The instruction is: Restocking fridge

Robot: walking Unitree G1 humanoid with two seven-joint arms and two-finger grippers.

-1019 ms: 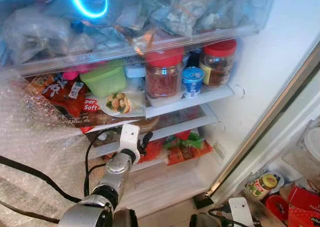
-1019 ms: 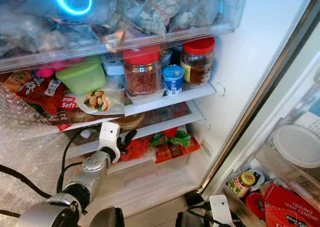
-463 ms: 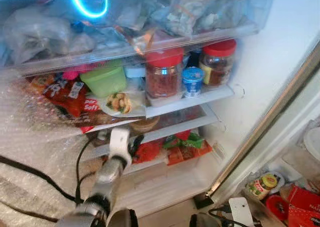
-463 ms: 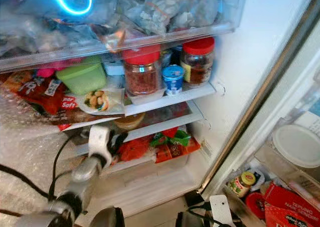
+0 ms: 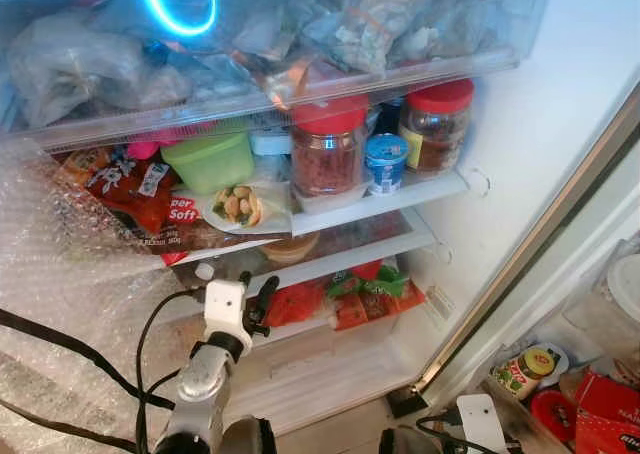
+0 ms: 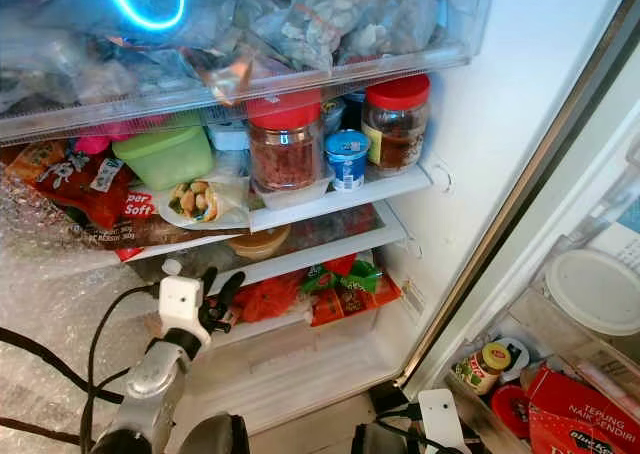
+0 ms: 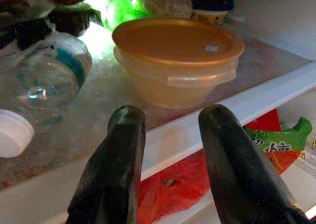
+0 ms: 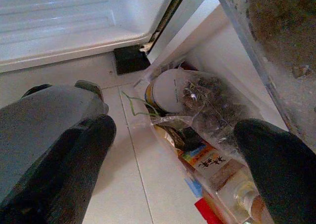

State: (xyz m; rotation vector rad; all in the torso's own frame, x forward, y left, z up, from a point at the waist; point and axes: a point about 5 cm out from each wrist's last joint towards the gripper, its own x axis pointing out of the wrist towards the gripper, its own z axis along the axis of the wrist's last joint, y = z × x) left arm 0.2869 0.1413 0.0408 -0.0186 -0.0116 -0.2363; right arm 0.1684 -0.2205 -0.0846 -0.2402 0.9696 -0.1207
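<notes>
The fridge stands open before me, its shelves crowded: two red-lidded jars (image 5: 328, 152) and a small blue cup (image 5: 384, 162) on the upper shelf, a green box (image 5: 208, 160) beside them, a red snack bag (image 5: 135, 199) at the left. In the bottom bin of the open door, at the right, I see a small jar with a yellow label (image 5: 524, 370) among packets.

My left hand (image 5: 262, 304) is raised in front of the middle shelf (image 7: 207, 115), its two black fingers (image 7: 118, 155) spread to a medium gap and holding nothing. Just beyond them, on this shelf, sits an orange lidded bowl (image 7: 177, 61), and beside it a clear water bottle (image 7: 44, 81) lies on its side. Red and green packets (image 5: 360, 294) are below.

I judge the bowl is light, thin plastic, a little slippery and easy to squeeze; I would take it across the body under the lid rim, gently. The bottle can roll, so I would grip it at the middle.

My right hand (image 8: 168, 155) hangs low near the floor, fingers wide apart, empty.
</notes>
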